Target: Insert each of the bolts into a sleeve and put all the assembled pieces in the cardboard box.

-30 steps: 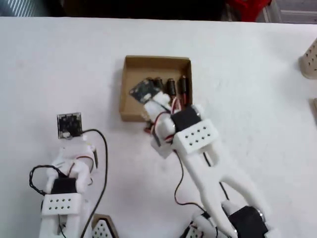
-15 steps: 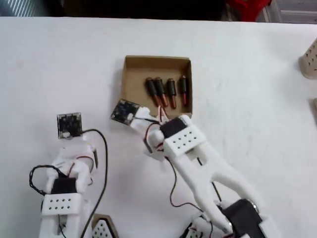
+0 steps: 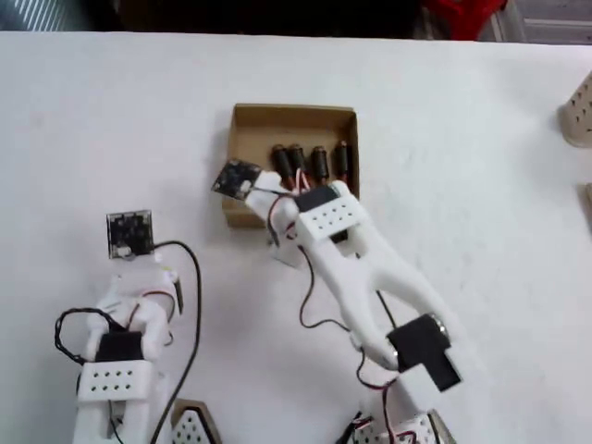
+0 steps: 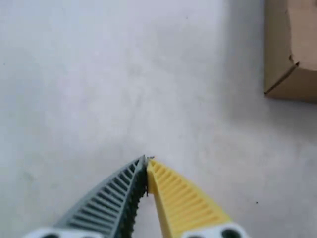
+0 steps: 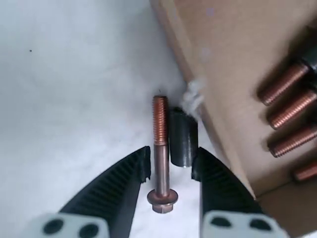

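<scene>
The cardboard box [image 3: 242, 129] sits mid-table with several assembled bolt-and-sleeve pieces [image 3: 307, 163] lying side by side in it. My right arm [image 3: 324, 217] hangs over the box's near left corner. In the right wrist view a bare copper bolt [image 5: 159, 148] and a black sleeve [image 5: 183, 137] lie side by side on the table against the box wall [image 5: 198, 99]. My right gripper [image 5: 171, 154] is open, with one finger on either side of the pair. My left gripper [image 4: 146, 161] is shut and empty over bare table, with the box corner [image 4: 290, 64] ahead of it.
My left arm [image 3: 120, 351] stands at the near left, with a black cable [image 3: 192, 277] looping beside it. Beige perforated blocks [image 3: 579, 111] stand at the right edge. Another small block [image 3: 190, 425] sits at the near edge.
My right arm drew its wrist back out of the box toward the box's near left corner, uncovering the pieces inside, and its elbow swung left. The left arm stayed still.
</scene>
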{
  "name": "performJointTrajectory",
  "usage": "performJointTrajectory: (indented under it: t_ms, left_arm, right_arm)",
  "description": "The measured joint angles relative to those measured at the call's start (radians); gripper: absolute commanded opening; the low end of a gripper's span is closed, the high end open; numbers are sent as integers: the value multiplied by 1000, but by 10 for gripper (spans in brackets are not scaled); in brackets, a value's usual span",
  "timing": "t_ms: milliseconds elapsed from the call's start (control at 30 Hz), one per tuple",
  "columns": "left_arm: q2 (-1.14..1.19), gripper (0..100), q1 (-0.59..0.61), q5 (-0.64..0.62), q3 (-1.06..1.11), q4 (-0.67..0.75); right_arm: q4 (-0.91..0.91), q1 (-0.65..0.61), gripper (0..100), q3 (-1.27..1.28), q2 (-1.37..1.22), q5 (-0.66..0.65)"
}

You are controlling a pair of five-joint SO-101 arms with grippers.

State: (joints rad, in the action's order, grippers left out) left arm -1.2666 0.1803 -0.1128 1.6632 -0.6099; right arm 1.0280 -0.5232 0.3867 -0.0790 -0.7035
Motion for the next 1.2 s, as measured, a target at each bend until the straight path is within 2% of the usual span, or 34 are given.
performJointTrajectory:
  t_ms: [567,967,1200]
  left_arm:
    - [0,22,0,0,0,0]
    - [0,22,0,41,0,0]
    - [0,22,0,41,0,0]
  right_arm:
    - [3,28,127,-216,-252,-106]
    - [2,60,127,-233,-298,-242]
    - [0,87,127,-233,-325,-259]
